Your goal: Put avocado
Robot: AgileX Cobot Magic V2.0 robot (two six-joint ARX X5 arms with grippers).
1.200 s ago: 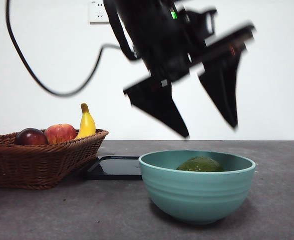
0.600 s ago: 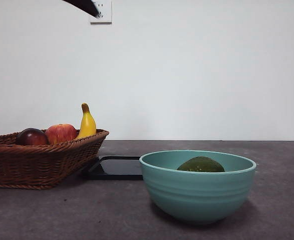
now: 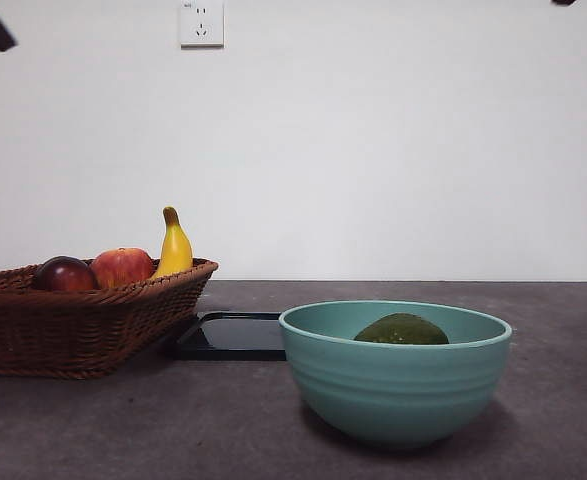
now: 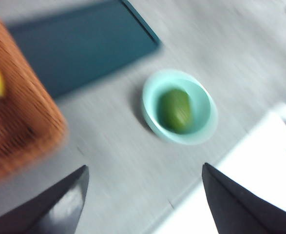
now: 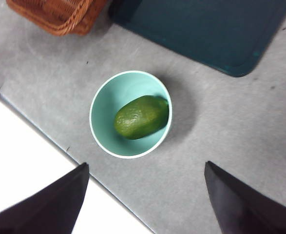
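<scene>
The dark olive-green avocado (image 3: 401, 329) lies on its side inside the teal bowl (image 3: 393, 390) on the grey table. From above it shows in the right wrist view as the avocado (image 5: 141, 117) in the bowl (image 5: 103, 102), and blurred in the left wrist view as the avocado (image 4: 176, 110) in the bowl (image 4: 204, 101). My left gripper (image 4: 143, 201) is high above the table, open and holding nothing. My right gripper (image 5: 145, 197) is also high above, open and holding nothing. In the front view only black tips show at the top corners.
A wicker basket (image 3: 83, 325) at the left holds a dark red-purple fruit (image 3: 63, 274), a red-yellow apple (image 3: 120, 266) and a banana (image 3: 173, 245). A dark flat tray (image 3: 231, 335) lies behind the bowl. The table's near edge shows white in both wrist views.
The arm that hung open above the bowl has lifted away up and to the left, out of the front view. The avocado stays in the bowl.
</scene>
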